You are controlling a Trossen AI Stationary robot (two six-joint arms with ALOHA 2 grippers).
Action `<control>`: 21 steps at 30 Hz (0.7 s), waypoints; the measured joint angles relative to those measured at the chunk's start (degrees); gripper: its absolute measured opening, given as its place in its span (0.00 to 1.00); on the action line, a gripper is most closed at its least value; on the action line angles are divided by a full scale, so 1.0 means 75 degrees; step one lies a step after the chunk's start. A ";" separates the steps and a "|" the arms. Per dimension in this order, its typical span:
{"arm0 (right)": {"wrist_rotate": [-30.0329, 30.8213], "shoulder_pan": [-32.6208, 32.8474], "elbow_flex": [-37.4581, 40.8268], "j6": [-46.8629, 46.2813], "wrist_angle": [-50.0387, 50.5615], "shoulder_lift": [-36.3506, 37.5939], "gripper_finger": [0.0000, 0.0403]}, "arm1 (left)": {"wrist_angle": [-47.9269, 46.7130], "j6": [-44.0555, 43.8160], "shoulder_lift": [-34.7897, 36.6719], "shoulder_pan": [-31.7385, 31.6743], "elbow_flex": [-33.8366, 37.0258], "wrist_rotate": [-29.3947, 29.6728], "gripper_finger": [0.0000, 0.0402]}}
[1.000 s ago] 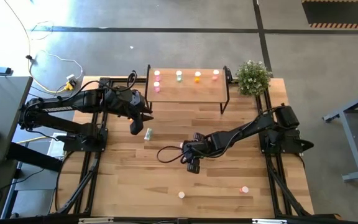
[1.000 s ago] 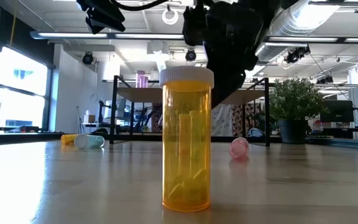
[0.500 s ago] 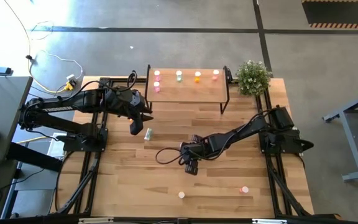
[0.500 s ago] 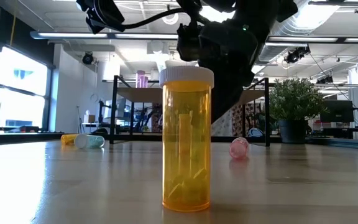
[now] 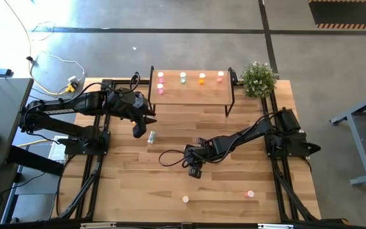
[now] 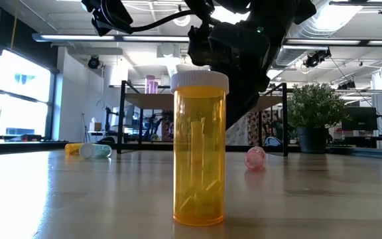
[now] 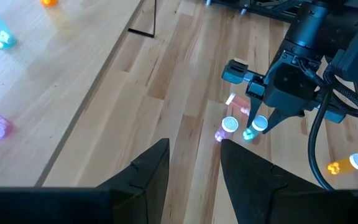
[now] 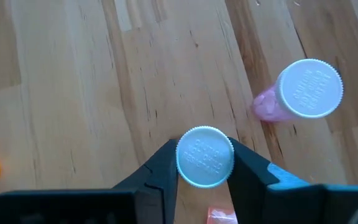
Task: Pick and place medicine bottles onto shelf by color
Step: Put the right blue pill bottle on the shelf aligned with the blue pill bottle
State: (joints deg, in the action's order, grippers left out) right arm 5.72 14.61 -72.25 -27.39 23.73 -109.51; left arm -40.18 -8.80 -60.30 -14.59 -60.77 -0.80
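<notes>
Stood upright at centre of the low view: an orange bottle (image 6: pixel 200 147), white cap on, a pale roll inside. Sat on the shelf (image 5: pixel 192 93) at upper centre of the high view: several small bottles in a row. Right pincer (image 8: pixel 204 163) at mid tabletop (image 5: pixel 170 184), clamped on a white-capped bottle (image 8: pixel 204 156), pink bottle (image 8: pixel 303 92) near. Left pincer (image 7: pixel 194 163) parted, holding nothing, near the shelf's left end. Shifted slightly leftward since a second ago: right pincer.

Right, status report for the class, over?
Right gripper shut on green bottle, mid-table. Left gripper open, hovering by shelf. Pink bottle close beside it.
</notes>
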 joint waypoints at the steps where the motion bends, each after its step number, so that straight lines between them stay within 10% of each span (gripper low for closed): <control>1: -0.0002 0.0000 0.0000 -0.0052 -0.0001 0.0001 0.24 | -0.0017 -0.0004 0.0000 0.0000 0.0000 -0.0003 0.33; 21: -0.0368 -0.0712 0.0000 -0.0435 -0.0240 0.1912 0.25 | 0.0037 0.0322 0.0088 -0.1118 -0.0012 -0.0003 0.33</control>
State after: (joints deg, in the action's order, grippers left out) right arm 2.97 9.27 -72.25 -30.66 21.93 -95.18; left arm -39.90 -6.38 -59.64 -22.97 -60.86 -0.82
